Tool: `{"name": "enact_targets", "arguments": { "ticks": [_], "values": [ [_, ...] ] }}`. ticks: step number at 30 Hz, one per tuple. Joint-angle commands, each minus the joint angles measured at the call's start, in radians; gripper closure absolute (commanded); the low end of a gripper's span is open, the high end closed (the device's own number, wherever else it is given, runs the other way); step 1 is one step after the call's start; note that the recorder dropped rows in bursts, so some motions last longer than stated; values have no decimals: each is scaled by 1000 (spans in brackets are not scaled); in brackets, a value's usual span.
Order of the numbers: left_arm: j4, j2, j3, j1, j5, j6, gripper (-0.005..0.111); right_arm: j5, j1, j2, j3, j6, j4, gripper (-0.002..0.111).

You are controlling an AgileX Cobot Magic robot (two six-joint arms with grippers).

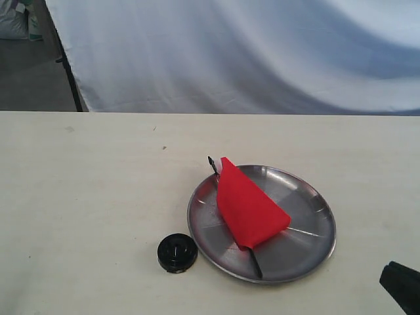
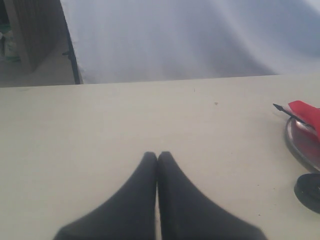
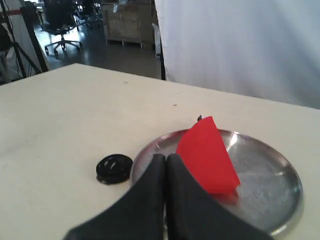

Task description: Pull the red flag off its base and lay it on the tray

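The red flag (image 1: 249, 207) lies across the round steel tray (image 1: 308, 197), its black pole running from the far rim to the near rim, pointed tip past the far edge. The black round base (image 1: 177, 252) stands alone on the table just left of the tray. My right gripper (image 3: 165, 157) is shut and empty, held back from the tray's near side; only a dark corner of it (image 1: 401, 285) shows in the exterior view. My left gripper (image 2: 157, 154) is shut and empty over bare table, well left of the flag (image 2: 306, 113), tray (image 2: 297, 145) and base (image 2: 309, 190).
The table (image 1: 98, 197) is pale and wide. A white cloth backdrop (image 1: 249, 52) hangs behind its far edge, with a dark stand leg (image 1: 69, 65) at the far left. Boxes and chairs (image 3: 65, 20) stand beyond the table in the right wrist view.
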Motion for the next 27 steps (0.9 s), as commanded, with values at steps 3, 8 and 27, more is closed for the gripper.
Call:
{"name": "enact_targets", "arguments": {
  "ticks": [3,8,27],
  "values": [
    [-14,-3,3,1,-3,-8,107,221,2,-125,3,34,-22,109],
    [-14,-3,3,1,-3,-8,107,230,4,-125,3,-17,-22,109],
    [-14,-3,3,1,-3,-8,107,230,4,-125,3,-103,22,109]
  ]
}}
